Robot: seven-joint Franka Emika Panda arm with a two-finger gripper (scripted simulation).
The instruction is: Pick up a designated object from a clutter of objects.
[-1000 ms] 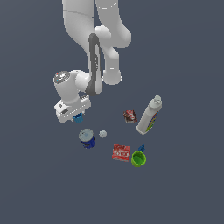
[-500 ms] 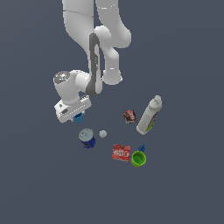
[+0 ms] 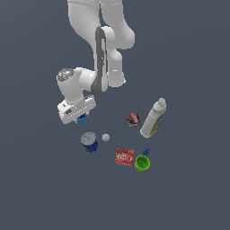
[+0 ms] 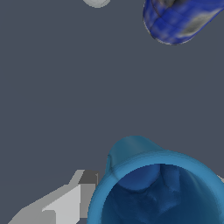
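The designated object, a small light-blue cup (image 3: 82,119), sits under the white hand at the exterior view's left. My gripper (image 3: 81,117) is shut on it. In the wrist view the cup (image 4: 131,151) fills the lower part, open mouth toward the camera, with one grey finger (image 4: 72,199) pressed against its side. I cannot tell whether the cup is off the floor. The rest of the clutter of objects lies apart from it: the dark-blue can (image 3: 89,141) with its grey lid and the tiny grey ball (image 3: 105,137) are closest.
Further toward the exterior view's right lie a small brown-red pack (image 3: 133,119), a tilted white bottle (image 3: 153,118), a red packet (image 3: 125,157) and a green cup (image 3: 142,163) with a small blue piece (image 3: 145,152) beside it. The wrist view shows the can (image 4: 179,19) and ball (image 4: 97,2).
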